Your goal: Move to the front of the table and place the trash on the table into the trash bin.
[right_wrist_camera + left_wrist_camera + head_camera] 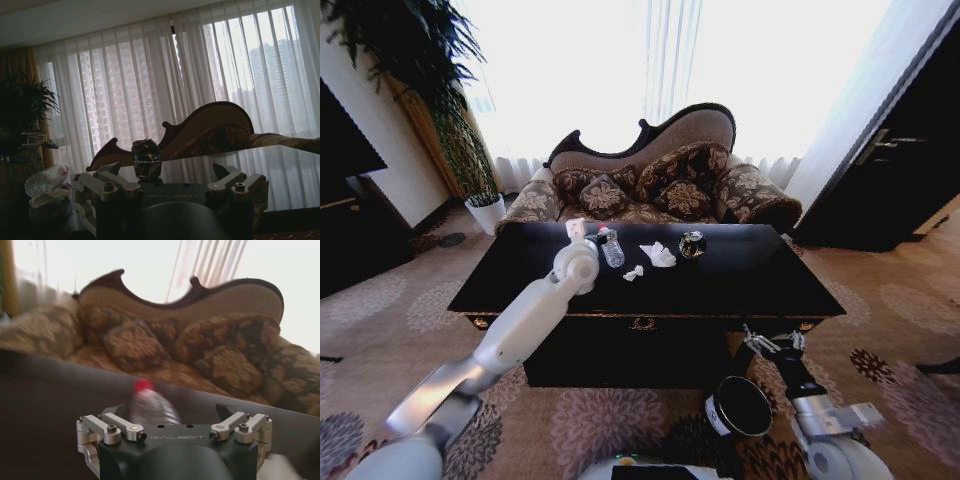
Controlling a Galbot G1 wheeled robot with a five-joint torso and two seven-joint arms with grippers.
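Note:
In the head view my left arm stretches over the black table (pixel 760 275), and my left gripper (pixel 595 238) is right at the clear bottle with the red cap (pixel 612 250). Seen from the left wrist, the bottle (pixel 150 405) lies between the open fingers of that gripper (pixel 170 412). Two white paper wads (pixel 658 255) (pixel 633 272) and a small dark shiny round object (pixel 692 244) lie to the bottle's right. The trash bin (pixel 738 405) stands on the carpet below the table's front right. My right gripper (pixel 775 342) hangs open at the front edge, above the bin.
A patterned sofa (pixel 660 185) stands behind the table. A white plant pot (pixel 487 213) sits at the back left, and a dark door (pixel 900 170) fills the right side. Patterned carpet surrounds the table.

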